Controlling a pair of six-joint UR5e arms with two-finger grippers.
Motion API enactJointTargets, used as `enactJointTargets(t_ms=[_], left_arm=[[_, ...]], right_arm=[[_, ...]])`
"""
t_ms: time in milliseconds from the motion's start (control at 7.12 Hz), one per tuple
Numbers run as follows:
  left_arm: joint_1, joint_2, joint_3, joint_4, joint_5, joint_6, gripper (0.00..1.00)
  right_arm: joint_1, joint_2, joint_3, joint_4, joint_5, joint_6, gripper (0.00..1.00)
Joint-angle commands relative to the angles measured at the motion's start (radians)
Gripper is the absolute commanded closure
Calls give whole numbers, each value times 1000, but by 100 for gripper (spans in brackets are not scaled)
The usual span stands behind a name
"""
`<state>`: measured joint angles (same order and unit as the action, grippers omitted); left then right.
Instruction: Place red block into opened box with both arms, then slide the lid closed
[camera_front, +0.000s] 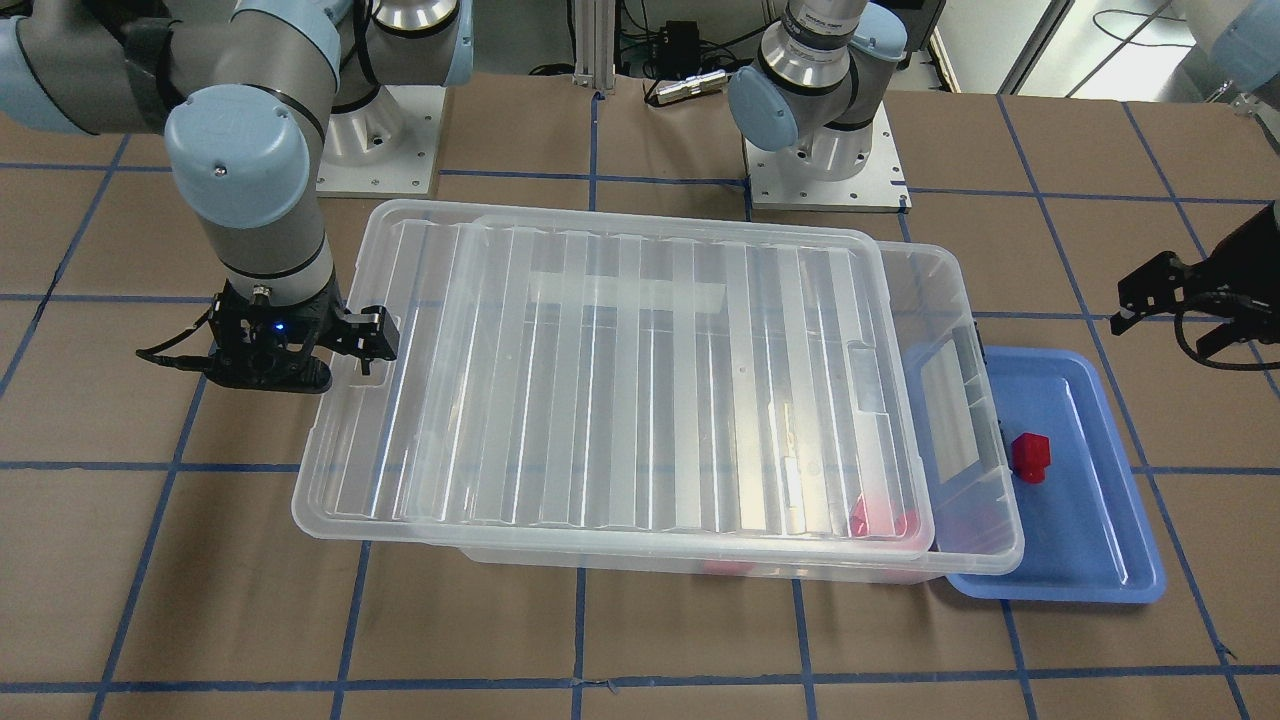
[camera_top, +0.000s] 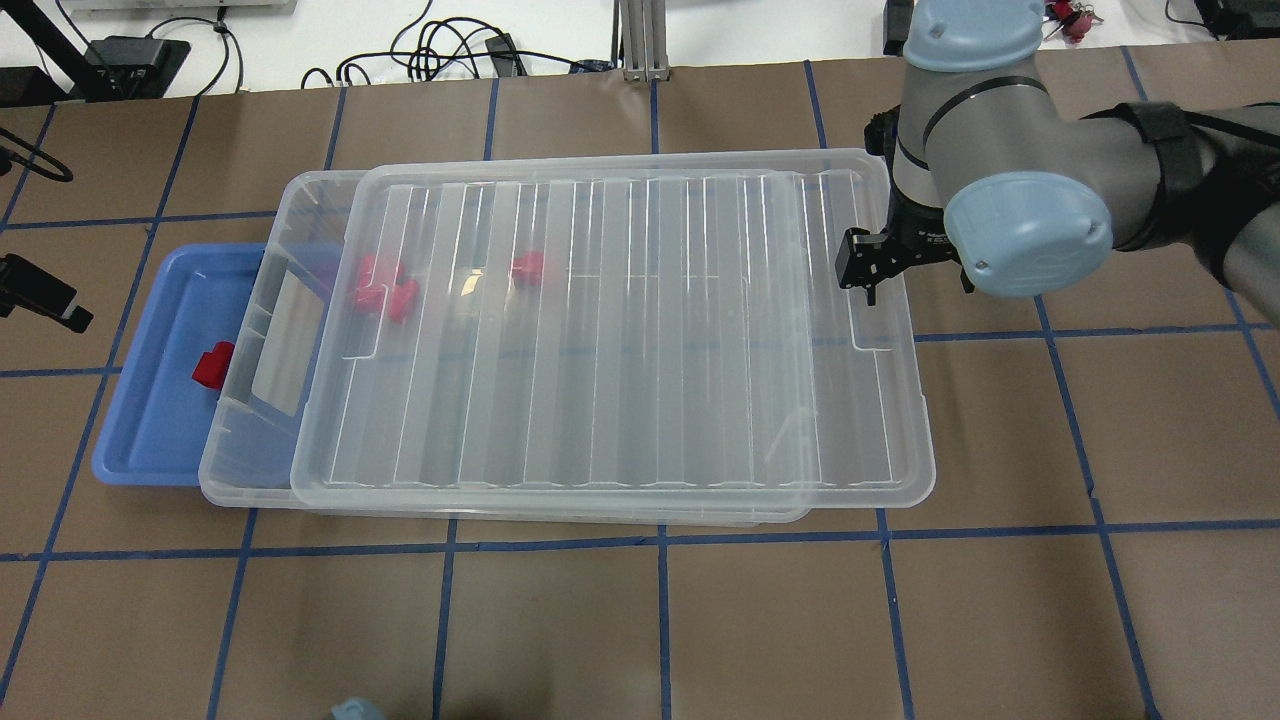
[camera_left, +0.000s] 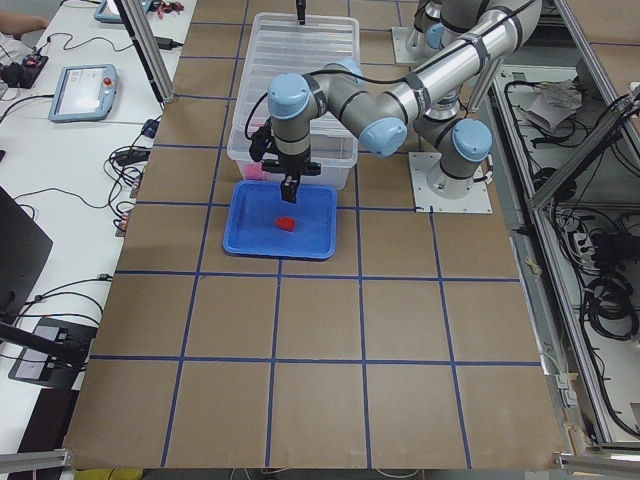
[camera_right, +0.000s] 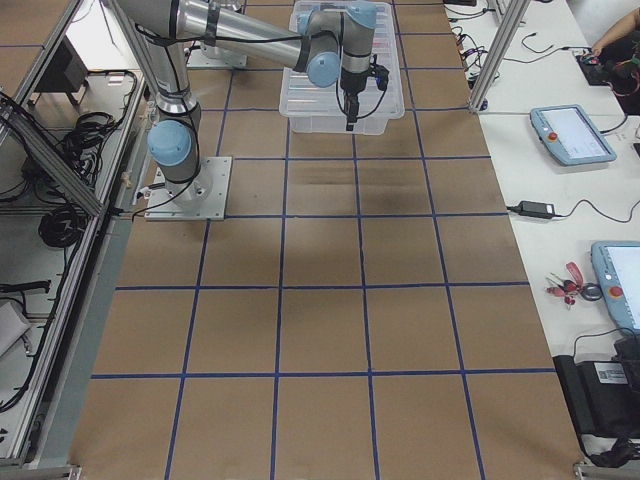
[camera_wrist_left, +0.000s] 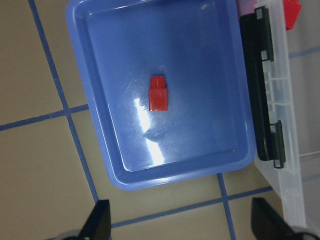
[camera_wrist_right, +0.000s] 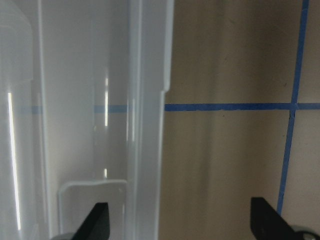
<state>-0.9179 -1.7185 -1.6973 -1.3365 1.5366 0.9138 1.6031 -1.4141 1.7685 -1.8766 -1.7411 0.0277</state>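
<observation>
overhead exterior view: the box (camera_top: 300, 210) lies lengthwise on the paper-covered table (camera_top: 700, 620), with the lid (camera_top: 620, 330) resting on top but displaced toward the robot's right, so that the box's left end stands uncovered and the lid overhangs the right end. a blue tray (camera_top: 150, 400) sits at the uncovered end, its inner edge tucked under the box rim. the red block (camera_top: 212, 365) lies in this tray, just beside the box's end latch (camera_wrist_left: 265, 85), outside the box. three further red blocks (camera_top: 385, 290) show through the clear plastic inside the box, near the uncovered end.

the left gripper (camera_wrist_left: 182, 225) hangs above the tray's outer rim, its fingers (camera_wrist_left: 100, 222) spread apart and holding nothing; the red block appears in the middle of the tray in the left wrist view.

the right gripper (camera_top: 866, 285) is at the lid's overhanging end, beside the handle recess. in the right wrist view its fingers are likewise apart, one above the lid's edge and one above bare table; contact with the lid cannot be told.
</observation>
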Motion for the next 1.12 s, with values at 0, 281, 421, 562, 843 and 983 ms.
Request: enactJointTargets(t_ms=[0,281,421,562,843,983], left_arm=[[5,-81,-97,193,-76,11,0],[5,-140,-108,217,-91,-10,0],[5,-165,-108,229,-108,-44,0],[5,-200,-110,265,-108,-64,0],[2,-251,-133,321,-101,-69,0],[-4,-262,-133,335,-101,-132,0]], right_arm=[[-37,-9,2,1,2,-3,0],[-54,-14,2,1,0,-24,0],[-74,-14,2,1,0,-35,0],[-94,-16,2,2,2,-66,0],[-130,-17,-1,13,2,-98,0],[-147,-19,-3,13,2,-141,0]])
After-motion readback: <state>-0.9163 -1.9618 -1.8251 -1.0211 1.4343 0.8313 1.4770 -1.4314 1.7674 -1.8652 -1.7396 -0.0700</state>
